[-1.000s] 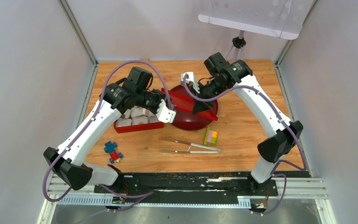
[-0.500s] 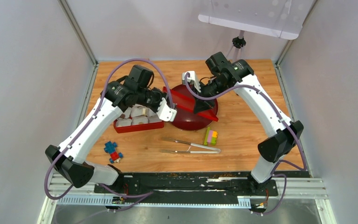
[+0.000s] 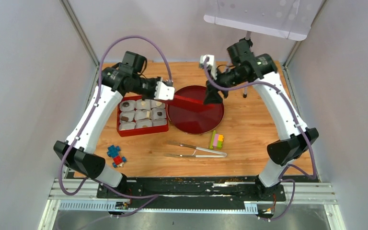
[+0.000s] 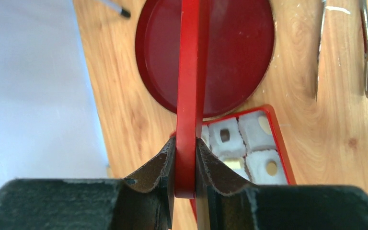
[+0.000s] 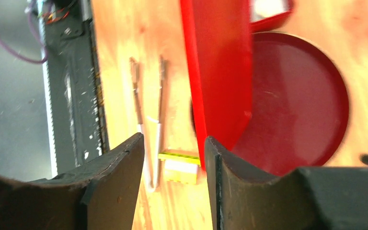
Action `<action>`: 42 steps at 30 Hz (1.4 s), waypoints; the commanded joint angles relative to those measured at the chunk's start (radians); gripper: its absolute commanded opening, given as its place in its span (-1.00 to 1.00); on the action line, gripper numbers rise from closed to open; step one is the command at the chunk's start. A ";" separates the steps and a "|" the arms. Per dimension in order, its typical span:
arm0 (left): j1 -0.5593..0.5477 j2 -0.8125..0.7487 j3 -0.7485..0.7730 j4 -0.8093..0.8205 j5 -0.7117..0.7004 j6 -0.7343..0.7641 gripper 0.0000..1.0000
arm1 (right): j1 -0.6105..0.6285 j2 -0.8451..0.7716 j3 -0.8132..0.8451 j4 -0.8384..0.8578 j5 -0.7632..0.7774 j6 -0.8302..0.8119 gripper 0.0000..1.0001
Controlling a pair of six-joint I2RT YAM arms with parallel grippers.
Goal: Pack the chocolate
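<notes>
Wood tabletop, grey walls all round, usual setup. Compared to a second ago: raised both arms and swung them toward the far edge, hoisting the lid (image 3: 189,100) up over the plate (image 3: 195,120). Holding that lid edge-on in the left gripper (image 4: 187,143), clamped firm on its rim. Opening the right gripper (image 5: 173,139), now about half open, with the lid's other end just beside one finger, not pinched as far as can be seen. Also cleared the view of the box (image 3: 141,132): white cups (image 3: 143,115) inside, and chocolate (image 4: 225,135) sitting in the ones the left wrist view shows, some brown, some cream. Looks like the filling part is done, so probably just needs the lid carried over and set squarely on the box. Worth minding that one-sided grip, could tilt. Tongs (image 3: 196,151) and blocks (image 3: 216,140) lying near the plate.
</notes>
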 commanded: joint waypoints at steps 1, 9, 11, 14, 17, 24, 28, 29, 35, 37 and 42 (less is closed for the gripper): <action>0.124 0.011 0.068 -0.065 0.112 -0.135 -0.49 | -0.147 -0.058 0.073 0.154 -0.091 0.151 0.02; 0.404 0.084 0.023 -0.001 0.354 -0.500 -0.48 | -0.233 -0.098 -0.103 0.261 -0.156 0.214 0.05; 0.480 0.127 0.017 -0.020 0.445 -0.544 -0.47 | -0.233 -0.085 -0.123 0.268 -0.182 0.232 0.04; 0.567 0.200 0.022 -0.073 0.536 -0.570 -0.48 | -0.233 -0.044 -0.117 0.271 -0.192 0.253 0.04; 0.645 0.262 0.009 -0.108 0.600 -0.603 -0.48 | -0.233 -0.007 -0.105 0.282 -0.203 0.271 0.04; 0.783 0.423 0.025 -0.332 0.691 -0.468 -0.48 | -0.212 0.077 -0.141 0.354 -0.205 0.347 0.06; 0.811 0.496 0.007 -0.429 0.710 -0.379 -0.45 | -0.136 0.125 -0.146 0.417 -0.108 0.334 0.12; 0.818 0.507 -0.003 -0.430 0.720 -0.386 -0.45 | -0.113 0.135 -0.152 0.451 -0.083 0.327 0.13; 0.853 0.558 -0.033 -0.431 0.787 -0.398 -0.46 | -0.050 0.289 -0.075 0.620 -0.027 0.474 0.17; 0.853 0.552 -0.037 -0.412 0.793 -0.440 -0.46 | -0.041 0.356 -0.020 0.616 -0.031 0.481 0.17; 0.857 0.502 -0.099 -0.232 0.788 -0.691 -0.45 | -0.035 0.396 0.000 0.637 -0.019 0.505 0.17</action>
